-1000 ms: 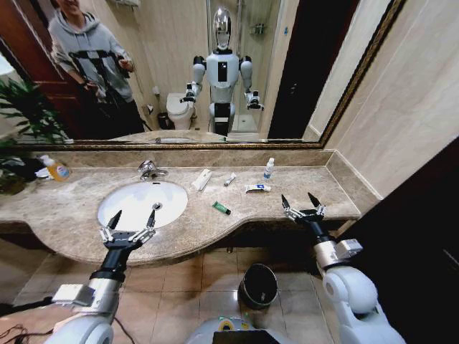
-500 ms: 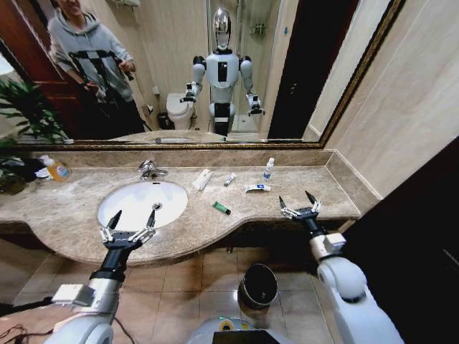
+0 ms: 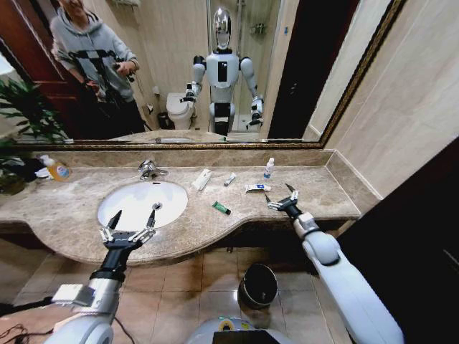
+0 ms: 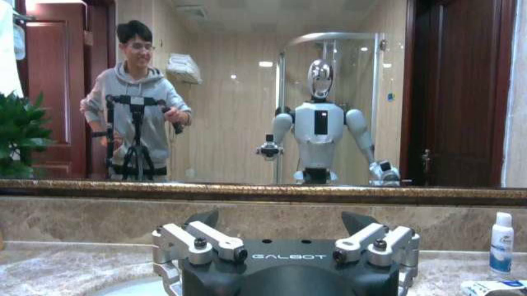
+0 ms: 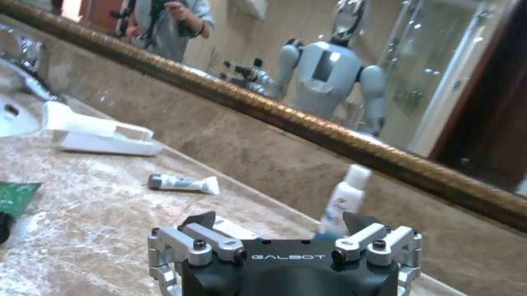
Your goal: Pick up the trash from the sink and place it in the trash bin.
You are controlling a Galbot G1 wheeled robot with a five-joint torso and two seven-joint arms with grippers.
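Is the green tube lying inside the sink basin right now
No, the green tube lies on the marble counter, to the right of the sink.

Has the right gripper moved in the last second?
Yes. The right gripper, open, has gone from the counter's front edge in over the counter, toward the mirror and the robot's left, and now hovers close to the white-and-blue tube.

Tabletop (image 3: 301, 183): polished beige marble, veined, glossy. Sink (image 3: 122, 208): smooth white glazed ceramic; faucet (image 3: 149, 170) bright chrome. Trash bin (image 3: 258, 285): dark brushed metal. Small white bottle (image 3: 268, 169): plastic. Green tube (image 3: 221, 208): glossy plastic
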